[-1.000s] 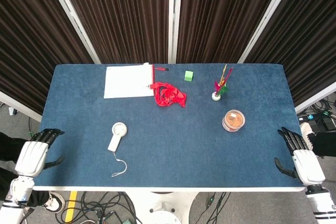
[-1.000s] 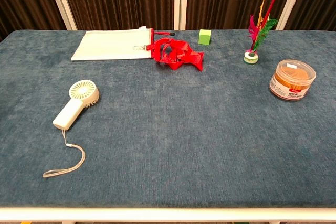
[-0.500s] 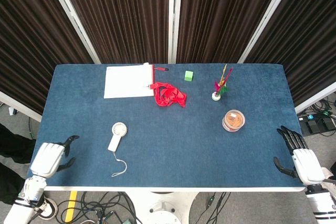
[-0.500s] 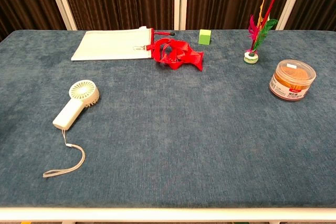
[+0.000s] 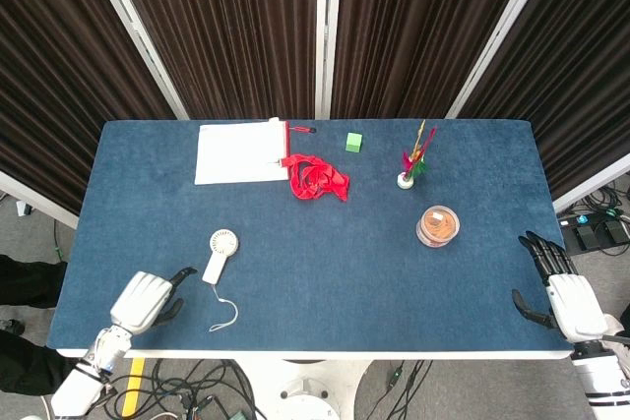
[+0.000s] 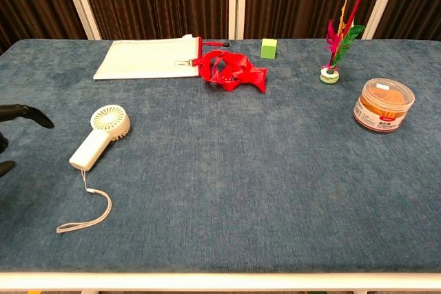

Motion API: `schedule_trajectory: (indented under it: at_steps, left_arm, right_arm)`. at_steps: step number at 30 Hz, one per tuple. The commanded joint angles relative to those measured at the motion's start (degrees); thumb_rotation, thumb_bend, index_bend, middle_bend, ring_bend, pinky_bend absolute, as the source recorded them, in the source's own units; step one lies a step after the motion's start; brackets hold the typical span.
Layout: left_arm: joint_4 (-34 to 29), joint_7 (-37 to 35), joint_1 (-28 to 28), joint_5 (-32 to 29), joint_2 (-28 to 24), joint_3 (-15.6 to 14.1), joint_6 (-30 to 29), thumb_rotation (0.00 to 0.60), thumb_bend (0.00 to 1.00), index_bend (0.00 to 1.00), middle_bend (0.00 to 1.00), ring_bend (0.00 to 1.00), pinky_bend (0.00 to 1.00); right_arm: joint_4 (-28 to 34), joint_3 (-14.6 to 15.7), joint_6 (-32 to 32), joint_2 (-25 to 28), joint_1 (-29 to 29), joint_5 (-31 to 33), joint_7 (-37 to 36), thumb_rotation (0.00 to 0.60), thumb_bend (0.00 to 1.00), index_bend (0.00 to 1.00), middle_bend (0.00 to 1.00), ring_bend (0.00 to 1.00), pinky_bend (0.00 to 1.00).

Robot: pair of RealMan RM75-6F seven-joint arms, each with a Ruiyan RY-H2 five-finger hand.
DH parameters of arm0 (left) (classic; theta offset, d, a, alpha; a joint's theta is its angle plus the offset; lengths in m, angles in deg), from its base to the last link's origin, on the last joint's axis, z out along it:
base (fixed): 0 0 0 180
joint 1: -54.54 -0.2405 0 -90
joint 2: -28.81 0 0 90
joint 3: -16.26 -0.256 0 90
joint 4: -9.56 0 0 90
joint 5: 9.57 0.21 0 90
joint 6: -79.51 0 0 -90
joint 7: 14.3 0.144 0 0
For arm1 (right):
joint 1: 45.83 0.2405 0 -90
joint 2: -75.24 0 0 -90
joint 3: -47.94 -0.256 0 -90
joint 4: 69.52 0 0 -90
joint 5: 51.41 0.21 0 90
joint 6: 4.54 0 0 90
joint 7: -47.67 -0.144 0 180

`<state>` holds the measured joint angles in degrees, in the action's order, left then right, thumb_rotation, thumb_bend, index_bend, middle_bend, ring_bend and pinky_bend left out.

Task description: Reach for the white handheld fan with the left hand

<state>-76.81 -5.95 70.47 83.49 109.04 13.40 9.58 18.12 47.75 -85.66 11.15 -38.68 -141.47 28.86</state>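
Moved in from the lower-left table edge: left hand (image 5: 146, 299), fingers apart and empty, now near but not touching white handheld fan (image 5: 219, 255), reach well underway.

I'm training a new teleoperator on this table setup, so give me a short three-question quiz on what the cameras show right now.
1. True or false: the left hand already grips the white handheld fan.
2. What lies nearest the red strap? A) the white pouch B) the round container C) the fan's wrist cord
3. Fill in: the right hand rests at the table's ____ edge, fingers apart.

Key: 1 false, it is beside the fan, apart from it. 2 A. 3 right.
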Motion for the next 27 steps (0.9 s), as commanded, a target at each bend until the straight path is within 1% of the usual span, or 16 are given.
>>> schedule_trajectory:
  at_steps: [1, 6, 13, 27]
  left_arm:
    - [0.99, 1.11, 1.51, -1.61, 1.71, 0.61, 2.79, 0.6, 0.43, 0.22, 0.85, 0.86, 0.89]
    - [2.7, 2.53, 3.44, -3.96, 4.38, 1.87, 5.9, 0.6, 0.44, 0.22, 0.85, 0.86, 0.89]
    - [4.24, 3.15, 5.86, -7.25, 5.56, 3.79, 8.85, 0.6, 0.44, 0.21, 0.86, 0.86, 0.89]
    - [4.69, 3.72, 7.78, -10.22, 6.16, 4.11, 10.71, 0.6, 0.44, 0.21, 0.86, 0.86, 0.89]
  right_arm:
    - [-0.15, 0.06, 0.29, 0.05, 0.14, -0.05, 0.0, 0.6, 0.33, 0.0, 0.0, 0.0, 0.0]
    - [-0.66, 0.25, 1.07, -0.08, 0.22, 0.35, -0.15, 0.6, 0.33, 0.0, 0.0, 0.0, 0.0]
    - [-0.98, 0.28, 1.22, 0.2, 0.07, 0.72, -0.42, 0.6, 0.33, 0.0, 0.0, 0.0, 0.0]
    - [-1.23, 0.2, 1.21, 0.41, -0.05, 0.89, -0.97, 0.6, 0.33, 0.0, 0.0, 0.0, 0.0]
